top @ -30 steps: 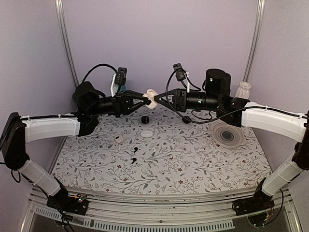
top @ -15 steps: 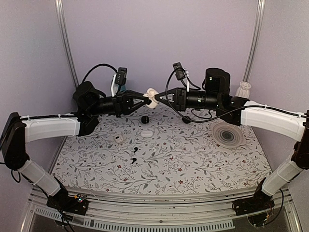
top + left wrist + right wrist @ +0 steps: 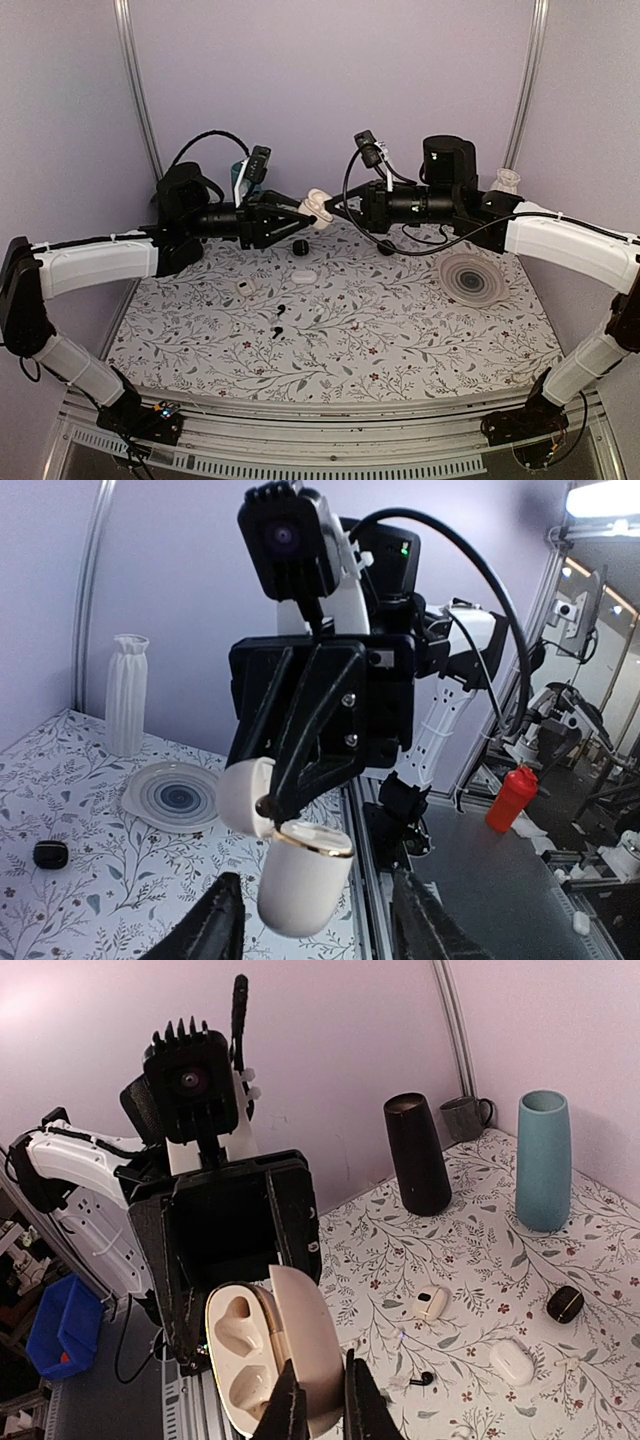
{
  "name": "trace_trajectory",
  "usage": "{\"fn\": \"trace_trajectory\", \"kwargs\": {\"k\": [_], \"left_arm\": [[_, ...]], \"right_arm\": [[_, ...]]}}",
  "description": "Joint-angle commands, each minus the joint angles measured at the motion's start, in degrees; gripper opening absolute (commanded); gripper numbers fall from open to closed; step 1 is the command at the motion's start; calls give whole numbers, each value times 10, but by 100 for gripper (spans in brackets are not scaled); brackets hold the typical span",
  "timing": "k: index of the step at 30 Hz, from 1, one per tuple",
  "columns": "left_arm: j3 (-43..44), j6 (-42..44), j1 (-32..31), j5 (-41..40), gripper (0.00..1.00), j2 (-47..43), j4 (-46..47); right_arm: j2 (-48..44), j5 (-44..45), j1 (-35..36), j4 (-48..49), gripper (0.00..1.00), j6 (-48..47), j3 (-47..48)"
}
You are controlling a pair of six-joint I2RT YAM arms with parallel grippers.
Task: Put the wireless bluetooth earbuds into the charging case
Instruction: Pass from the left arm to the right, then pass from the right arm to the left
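The white charging case point(image 3: 318, 208) hangs in the air between both grippers with its lid open. In the right wrist view its two hollows point(image 3: 238, 1352) show empty. My right gripper point(image 3: 322, 1402) is shut on the case's lid point(image 3: 312, 1345). My left gripper point(image 3: 312, 905) is open; its fingers point(image 3: 218, 928) stand on either side of the case body point(image 3: 303, 878) without touching it. Two small dark earbuds point(image 3: 279, 310) lie on the table below, one of them also in the right wrist view point(image 3: 424, 1380).
On the flowered table lie two small white cases point(image 3: 304, 276) point(image 3: 245, 288), two black pebble cases point(image 3: 299, 247) point(image 3: 385, 248) and a ringed plate point(image 3: 472, 278). A white vase point(image 3: 505, 182), a blue vase point(image 3: 545, 1173), a black vase point(image 3: 418, 1155) and a mug point(image 3: 465, 1117) stand along the back.
My left gripper's jaws have spread open around the case. Both grippers and the case have shifted slightly, and the right gripper has closed on the lid.
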Motion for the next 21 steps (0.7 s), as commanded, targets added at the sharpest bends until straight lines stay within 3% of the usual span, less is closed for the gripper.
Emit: {"fn": "trace_trajectory", "kwargs": {"k": [1, 9, 21], "left_arm": [[18, 120, -2, 8, 53, -35, -113], [-16, 261, -20, -17, 55, -81, -140], [27, 333, -57, -34, 44, -65, -238]], "right_arm": [[-32, 1, 4, -69, 3, -82, 35], [-32, -50, 8, -142, 3, -128, 63], [-33, -13, 35, -165, 4, -162, 76]]}}
